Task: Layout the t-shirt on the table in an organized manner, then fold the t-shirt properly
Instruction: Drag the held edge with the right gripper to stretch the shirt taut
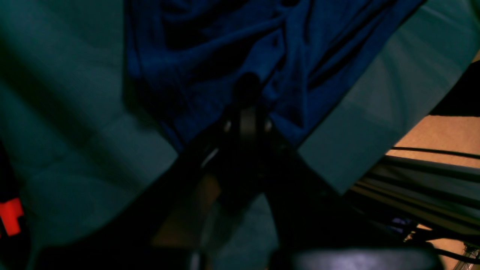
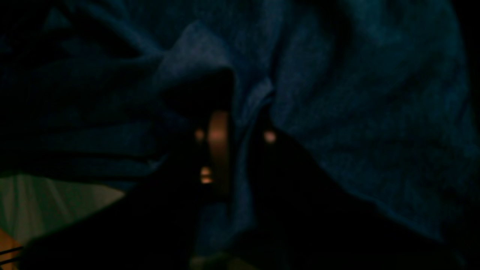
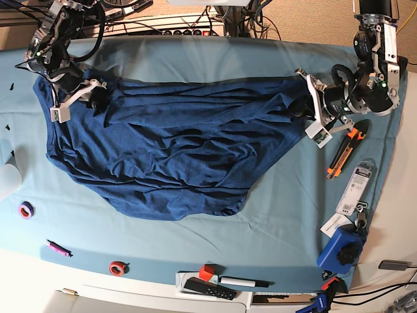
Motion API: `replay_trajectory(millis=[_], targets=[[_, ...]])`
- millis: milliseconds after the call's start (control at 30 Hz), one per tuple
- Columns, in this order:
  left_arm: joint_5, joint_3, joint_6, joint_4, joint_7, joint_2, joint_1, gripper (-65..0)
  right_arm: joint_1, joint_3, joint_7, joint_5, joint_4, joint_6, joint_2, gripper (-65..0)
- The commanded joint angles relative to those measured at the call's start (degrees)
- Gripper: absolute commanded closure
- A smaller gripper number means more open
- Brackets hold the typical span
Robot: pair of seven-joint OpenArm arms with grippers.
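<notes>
The dark navy t-shirt (image 3: 169, 143) lies spread wide but wrinkled across the teal table (image 3: 273, 215), its lower edge sagging in a curve toward the front. At the shirt's right end my left gripper (image 3: 301, 107) is shut on the cloth; the left wrist view shows the fingertips (image 1: 245, 84) pinching bunched blue fabric (image 1: 210, 48) near the table's edge. At the shirt's upper left corner my right gripper (image 3: 99, 101) sits on the cloth. In the dim right wrist view a fold of shirt (image 2: 337, 112) runs between its narrow jaws (image 2: 242, 123).
An orange utility knife (image 3: 342, 153), a packaged item (image 3: 357, 186) and a blue tool (image 3: 342, 248) lie along the right side. Tape rolls (image 3: 26, 210) (image 3: 117, 267), a pink marker (image 3: 57, 248), a red cube (image 3: 206, 272) and a black remote (image 3: 208, 288) sit near the front edge.
</notes>
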Motion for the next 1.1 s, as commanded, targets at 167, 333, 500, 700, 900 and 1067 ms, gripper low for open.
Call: replay_trajectory(millis=[167,333,500,700,900,1067], targets=[[-0.6,-0.4,-0.2,0.9,-1.2,-0.6,-0.5,0.0,1.9,-0.2,-3.8,-0.9,0.4,0.2,0.2,-4.4],[-0.6,-0.4,-0.2,0.9,-1.2,-0.6,-0.5,0.0,3.8,-0.2,-4.1,-0.9,0.4,0.2,0.8,-4.4],[-0.6,-0.4,-0.2,0.9,-1.2,-0.6,-0.5,0.0,5.6,-0.2,-4.5,-0.9,0.4,0.2,2.8,-4.4],[-0.6,-0.4,-0.2,0.9,-1.2,-0.6,-0.5,0.0,6.2,-0.2,-4.6,-0.9,0.4,0.2,5.0,-4.4],[-0.5,-0.4,-0.2,0.9,-1.2,-0.6,-0.5,0.0,6.2,-0.2,-4.5,-1.1,0.4,0.2,6.3,-4.4],[-0.5,-0.4,-0.2,0.9,-1.2,-0.6,-0.5,0.0,6.2,-0.2,-5.3,-1.1,0.4,0.2,6.4,-4.5]])
